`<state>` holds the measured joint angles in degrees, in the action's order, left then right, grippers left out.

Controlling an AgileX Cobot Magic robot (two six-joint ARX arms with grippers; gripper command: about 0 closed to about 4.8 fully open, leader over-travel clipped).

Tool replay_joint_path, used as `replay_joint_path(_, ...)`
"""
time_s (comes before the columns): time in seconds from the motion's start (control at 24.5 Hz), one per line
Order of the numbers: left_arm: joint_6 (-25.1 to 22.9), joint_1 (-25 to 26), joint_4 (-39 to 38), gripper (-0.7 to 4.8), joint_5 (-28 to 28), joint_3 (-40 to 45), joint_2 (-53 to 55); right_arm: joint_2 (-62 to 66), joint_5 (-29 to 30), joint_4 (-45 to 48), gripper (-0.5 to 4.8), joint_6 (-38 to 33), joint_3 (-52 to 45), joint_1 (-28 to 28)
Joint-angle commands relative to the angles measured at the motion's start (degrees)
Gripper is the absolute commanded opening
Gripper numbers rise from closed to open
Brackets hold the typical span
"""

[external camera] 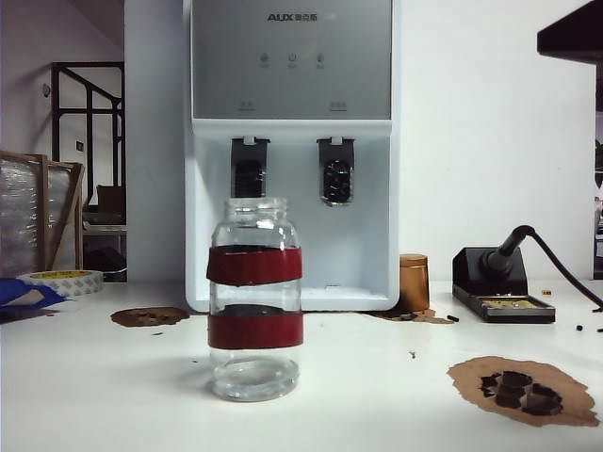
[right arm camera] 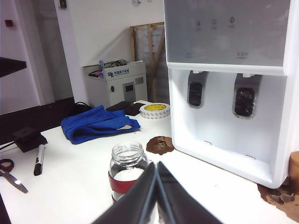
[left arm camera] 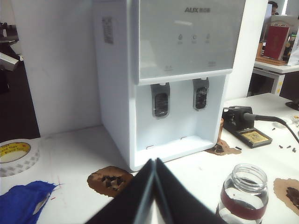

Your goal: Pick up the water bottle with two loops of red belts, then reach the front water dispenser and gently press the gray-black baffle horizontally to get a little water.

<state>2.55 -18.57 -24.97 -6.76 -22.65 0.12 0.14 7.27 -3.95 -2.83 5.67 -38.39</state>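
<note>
So we've got one water bottle (external camera: 255,298) standing upright on the white table (external camera: 377,377), out in front of the water dispenser (external camera: 292,151) and well clear of it. It's clear glass, no lid, with two dark-red bands round it, and nothing is touching it.

The dispenser has two paddles: the gray-black baffle (external camera: 249,169) with the dull ribbed face on the left of the exterior view, and the shiny mottled paddle (external camera: 336,171) beside it. Three small indicators sit up on the grey panel.

The right gripper shows in the exterior view, at the top-right corner; only the wrist cameras give us the left one. The left gripper (left arm camera: 155,161) has its fingers pressed together to a point, holding nothing, with the bottle just off to one side. The right gripper (right arm camera: 156,164) is the same, pinched closed and empty, well away from the bottle.

The exterior view catches one copper-brown cylinder (external camera: 414,282) and one soldering station (external camera: 499,281). The right wrist view adds one blue cloth (right arm camera: 98,123), one tape roll (right arm camera: 155,110), one marker (right arm camera: 39,159) and scissors (right arm camera: 10,172).
</note>
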Motion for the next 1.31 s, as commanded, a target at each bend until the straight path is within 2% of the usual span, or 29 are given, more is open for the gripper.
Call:
replay_joint_path(0.04,0.09,0.07,-0.04,-0.04,-0.07,-0.17,-0.04,0.0,-0.2,-0.33,-0.01,0.02,0.33,0.02)
replay_joint_path(0.45,0.09,0.02,3.56,-0.04,-0.42,-0.17,-0.04,0.0,-0.26,0.33,-0.01,0.0,0.35,0.02)
replay_joint_path(0.74,0.15,0.0,5.22,-0.04,-4.46,-0.17,-0.04,0.02,-0.07,0.74,-0.01,-0.79,0.31,0.02)
replay_joint_path(0.94,0.79,-0.02,3.06,-0.04,-5.42,-0.2,-0.04,0.0,-2.12,1.42,-0.01,-0.85,0.28,0.02)
replay_joint_path(1.1,5.7,-0.02,1.7,-0.04,-6.6,-0.52,0.17,0.0,-2.25,1.31,-0.01,-1.62,0.28,0.02)
replay_joint_path(1.27,5.25,-0.02,-3.87,-0.04,-8.92,-4.85,3.52,0.0,-2.4,1.31,-0.01,-1.68,0.28,0.02)
replay_joint_path(1.31,3.19,-0.02,-5.97,-0.04,-8.94,-7.76,5.7,0.0,-2.4,1.31,-0.01,-1.68,0.28,0.02)
